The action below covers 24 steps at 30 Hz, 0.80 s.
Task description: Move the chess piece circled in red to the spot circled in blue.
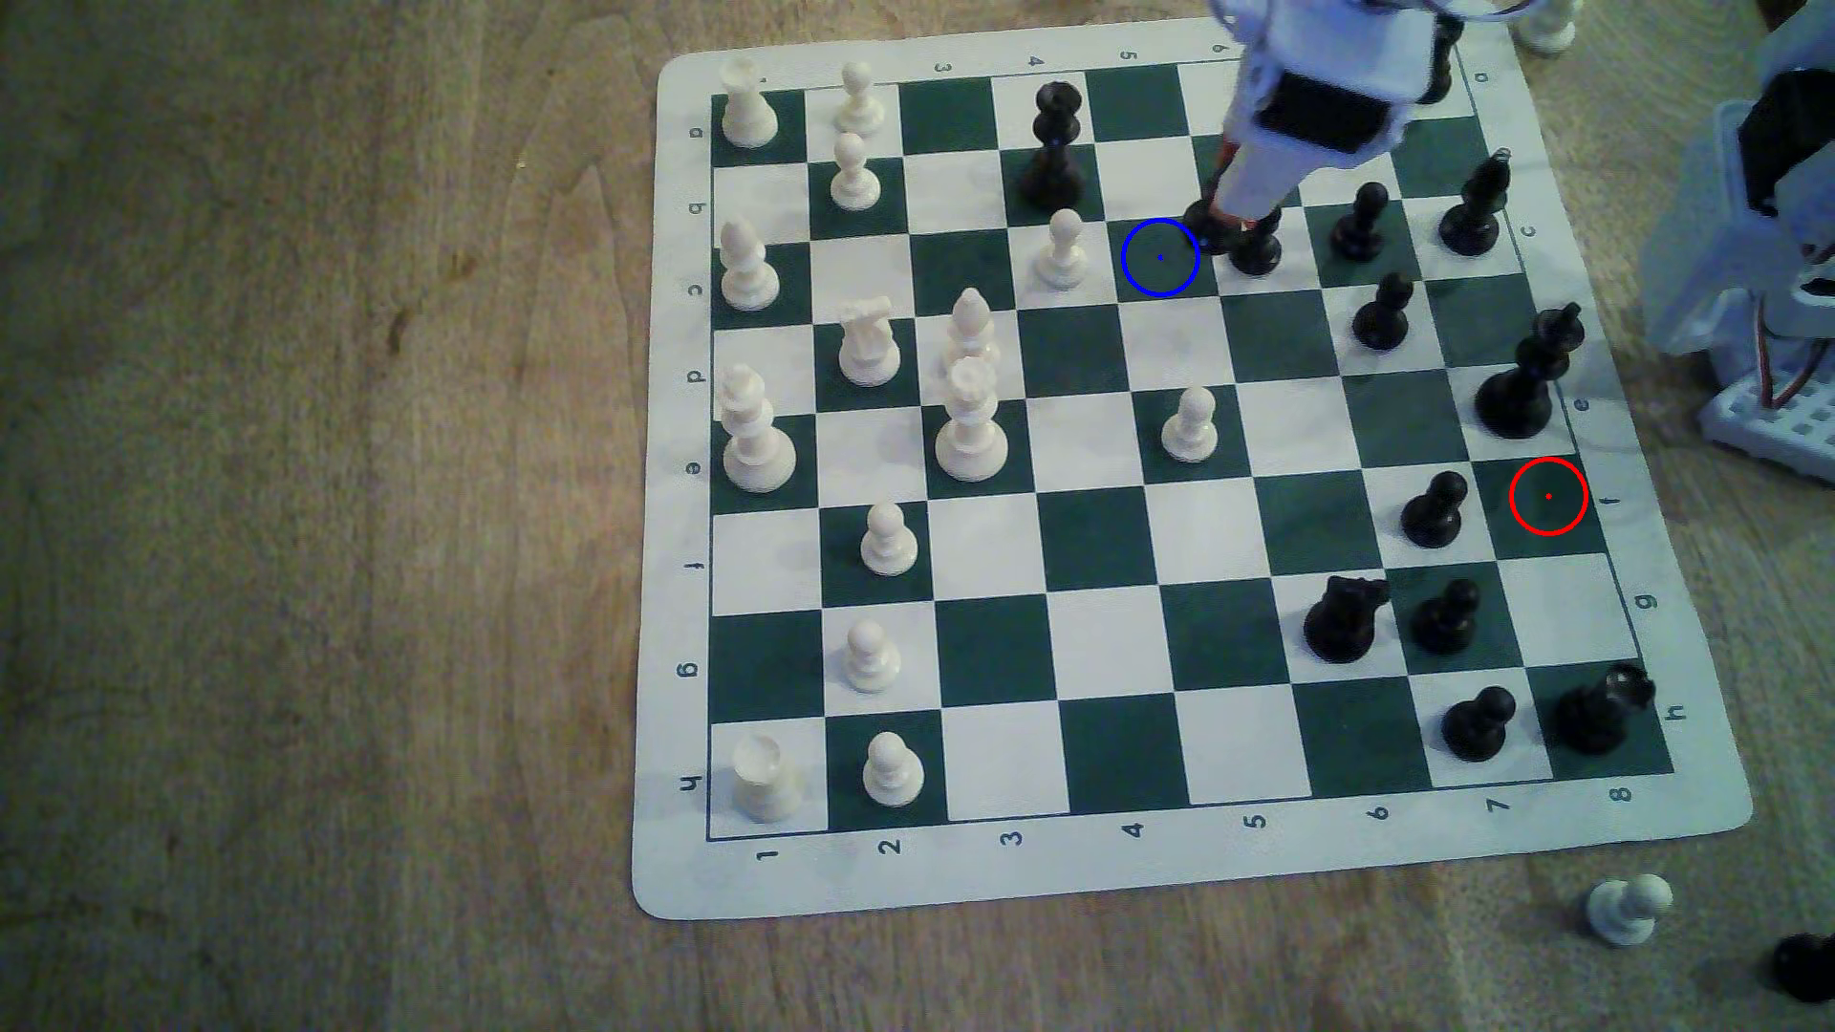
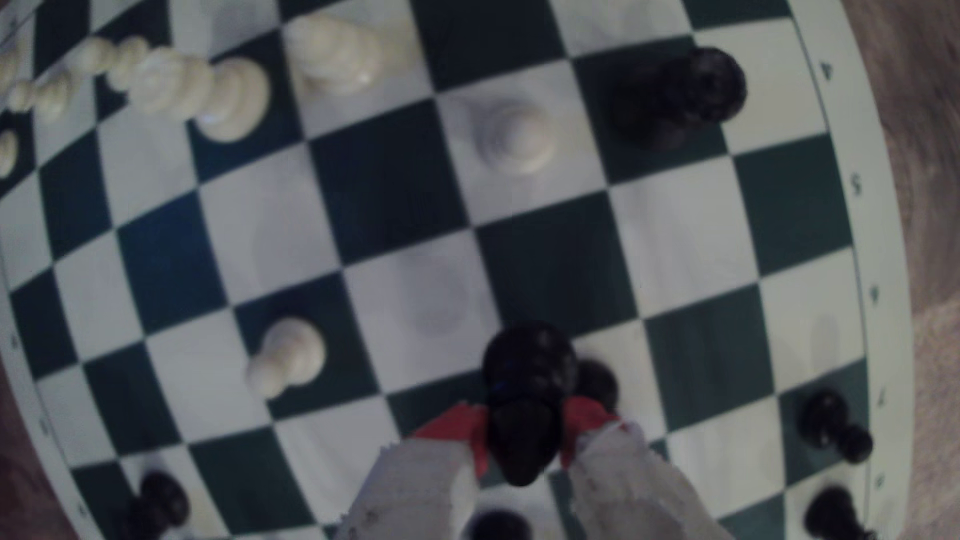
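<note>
While my hand (image 2: pixel 524 441) is closed on the black bishop (image 2: pixel 524 400), carrying it just beside the blue-ringed square (image 1: pixel 1160 258) and close to a black pawn (image 1: pixel 1256 248), I judge the next move is a short shift over the ring, then lowering.

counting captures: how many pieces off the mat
3 in the exterior view: a white piece by the mat's top right corner, a white pawn and a black piece off its bottom right. Some may be hidden.
</note>
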Tool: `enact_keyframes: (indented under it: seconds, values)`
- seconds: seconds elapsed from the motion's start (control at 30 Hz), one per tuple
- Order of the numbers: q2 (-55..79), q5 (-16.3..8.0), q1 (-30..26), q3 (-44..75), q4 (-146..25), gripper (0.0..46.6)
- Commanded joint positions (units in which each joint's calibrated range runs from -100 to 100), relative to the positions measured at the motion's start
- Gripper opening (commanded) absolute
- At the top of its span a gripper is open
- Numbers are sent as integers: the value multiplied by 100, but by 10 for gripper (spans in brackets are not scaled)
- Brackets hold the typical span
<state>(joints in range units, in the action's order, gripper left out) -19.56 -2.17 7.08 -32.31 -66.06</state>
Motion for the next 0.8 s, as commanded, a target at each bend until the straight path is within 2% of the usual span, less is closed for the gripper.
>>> enact_keyframes:
  seconds: [0.0, 0.77]
  values:
    - [301, 24, 94, 348, 307, 2]
    - [1252, 39, 180, 765, 733, 2]
